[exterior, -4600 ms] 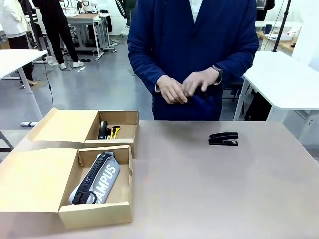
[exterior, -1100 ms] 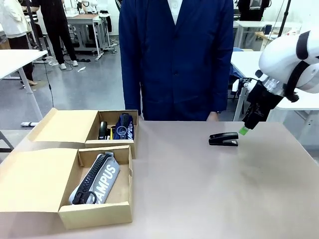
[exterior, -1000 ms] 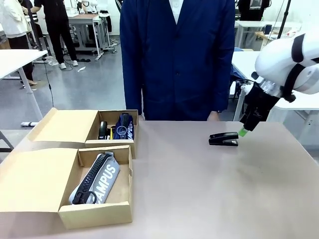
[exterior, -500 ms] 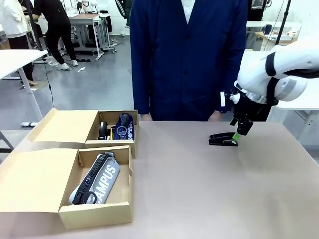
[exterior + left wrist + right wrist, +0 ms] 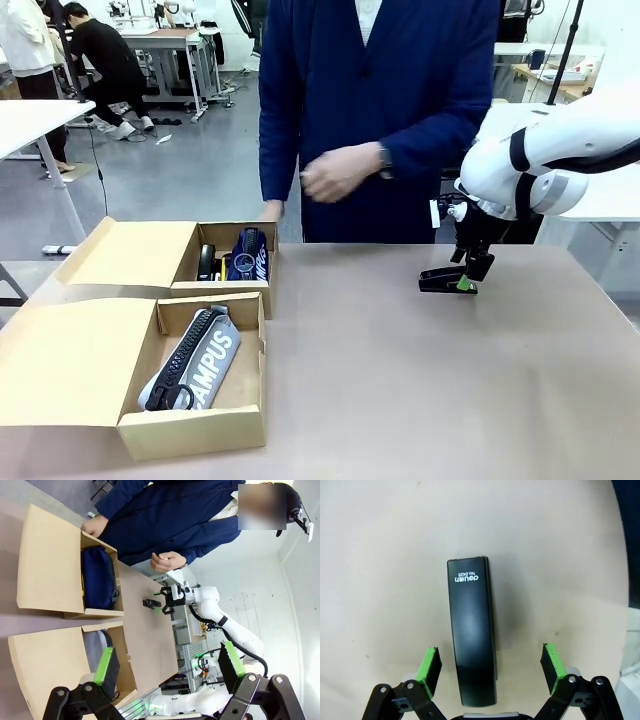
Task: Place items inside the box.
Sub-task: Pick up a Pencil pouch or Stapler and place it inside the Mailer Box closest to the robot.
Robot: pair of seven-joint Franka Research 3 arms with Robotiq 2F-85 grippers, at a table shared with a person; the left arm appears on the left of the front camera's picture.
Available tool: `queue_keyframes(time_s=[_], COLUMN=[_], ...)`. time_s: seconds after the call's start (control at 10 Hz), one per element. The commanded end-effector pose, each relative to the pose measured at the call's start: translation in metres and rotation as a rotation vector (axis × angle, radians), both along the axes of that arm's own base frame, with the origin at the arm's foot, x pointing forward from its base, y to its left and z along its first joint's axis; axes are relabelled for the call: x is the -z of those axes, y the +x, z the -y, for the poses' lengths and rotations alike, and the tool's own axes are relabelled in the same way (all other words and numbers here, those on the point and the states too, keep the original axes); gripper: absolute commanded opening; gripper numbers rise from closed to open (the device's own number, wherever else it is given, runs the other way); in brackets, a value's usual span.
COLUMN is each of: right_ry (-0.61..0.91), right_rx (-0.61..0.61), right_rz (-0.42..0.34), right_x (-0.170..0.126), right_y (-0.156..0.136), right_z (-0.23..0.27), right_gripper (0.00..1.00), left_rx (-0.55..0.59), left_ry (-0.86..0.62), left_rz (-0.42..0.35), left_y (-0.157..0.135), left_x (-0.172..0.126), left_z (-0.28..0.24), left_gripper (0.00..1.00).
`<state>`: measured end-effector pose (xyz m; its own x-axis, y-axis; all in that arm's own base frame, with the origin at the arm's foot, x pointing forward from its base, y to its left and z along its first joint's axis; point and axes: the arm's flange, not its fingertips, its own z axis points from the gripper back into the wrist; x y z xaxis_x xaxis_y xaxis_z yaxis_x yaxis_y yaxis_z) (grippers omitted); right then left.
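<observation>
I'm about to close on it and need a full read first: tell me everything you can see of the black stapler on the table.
The stapler is a long, slim black body with a glossy, plastic-looking top and white "deli No.0425" print near one end. It lies flat and shut on the tan table, on the robot's right side. The right end effector straddles it, open, with its green pads on either side and not touching it.

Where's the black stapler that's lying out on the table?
In the front view the black stapler lies far right on the table, directly under the right gripper; the right wrist view shows it between the open jaws, untouched.
</observation>
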<state>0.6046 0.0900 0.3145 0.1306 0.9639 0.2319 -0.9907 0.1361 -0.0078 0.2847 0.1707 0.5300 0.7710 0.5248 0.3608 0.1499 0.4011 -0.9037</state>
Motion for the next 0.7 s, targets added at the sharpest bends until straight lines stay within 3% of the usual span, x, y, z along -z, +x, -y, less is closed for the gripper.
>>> queue_keyframes(time_s=[0.0, 0.2, 0.3, 0.4, 0.5, 0.6], right_ry=[-0.011, -0.010, -0.015, -0.015, -0.020, -0.022], right_rx=[-0.013, -0.019, -0.026, -0.027, -0.028, -0.028], right_rz=[-0.008, -0.026, -0.037, -0.045, -0.048, -0.053], right_x=[-0.0013, -0.0016, -0.0021, -0.0022, -0.0017, -0.0013], right_y=[0.0053, 0.0028, 0.0019, 0.0019, 0.0015, 0.0016], right_z=[-0.0014, -0.0030, -0.0027, -0.0025, -0.0021, -0.0018], right_gripper=[1.00, 1.00, 0.41, 0.41, 0.00, 0.39], left_rx=[0.003, 0.003, 0.003, 0.003, 0.003, 0.003], left_ry=[-0.008, -0.008, -0.008, -0.008, -0.008, -0.008], left_rz=[0.029, 0.029, 0.029, 0.029, 0.029, 0.029], left_y=[0.0004, 0.0004, 0.0004, 0.0004, 0.0004, 0.0004], left_x=[-0.0009, -0.0009, -0.0009, -0.0009, -0.0009, -0.0009], left_z=[0.0003, 0.0003, 0.0003, 0.0003, 0.0003, 0.0003], left_gripper=[1.00, 1.00, 1.00, 1.00, 1.00, 1.00])
